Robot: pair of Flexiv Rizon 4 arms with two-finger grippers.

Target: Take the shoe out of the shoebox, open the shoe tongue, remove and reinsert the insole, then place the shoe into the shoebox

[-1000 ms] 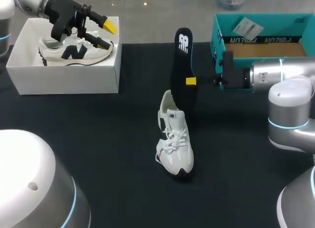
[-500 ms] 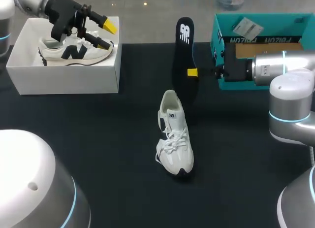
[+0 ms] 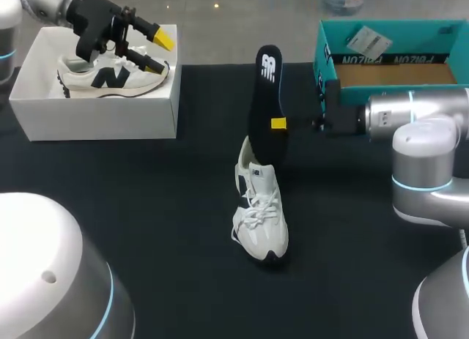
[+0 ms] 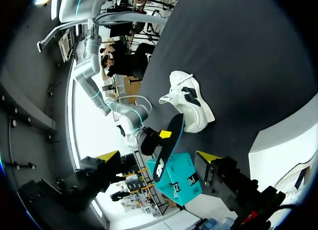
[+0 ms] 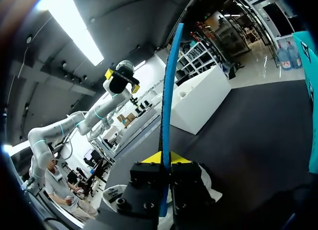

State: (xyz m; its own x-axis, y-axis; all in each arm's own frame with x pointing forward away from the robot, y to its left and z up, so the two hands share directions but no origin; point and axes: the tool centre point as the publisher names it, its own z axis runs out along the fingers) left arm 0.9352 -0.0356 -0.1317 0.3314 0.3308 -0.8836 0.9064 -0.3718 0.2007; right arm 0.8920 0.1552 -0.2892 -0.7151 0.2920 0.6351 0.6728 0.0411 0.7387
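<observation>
A white shoe (image 3: 261, 216) stands on the black table, toe toward me, also in the left wrist view (image 4: 188, 101). My right gripper (image 3: 278, 123) is shut on the black insole (image 3: 264, 97), holding it upright with its lower end at the shoe's heel opening. In the right wrist view the insole (image 5: 167, 111) shows edge-on between the yellow tips of the right gripper (image 5: 163, 157). My left gripper (image 3: 155, 49) hangs open and empty over the white shoebox (image 3: 95, 108), which holds a second shoe (image 3: 102, 77). The left wrist view shows the insole (image 4: 168, 143) far ahead of the left gripper (image 4: 158, 156).
A teal shoebox (image 3: 352, 59) with a brown floor stands at the back right, behind my right arm. The white shoebox (image 5: 201, 98) lies beyond the insole in the right wrist view. Black table (image 3: 161, 207) spreads around the shoe.
My right gripper lifted the insole a little, then brought it left and down; its lower end now meets the shoe's heel opening. The left arm has not moved.
</observation>
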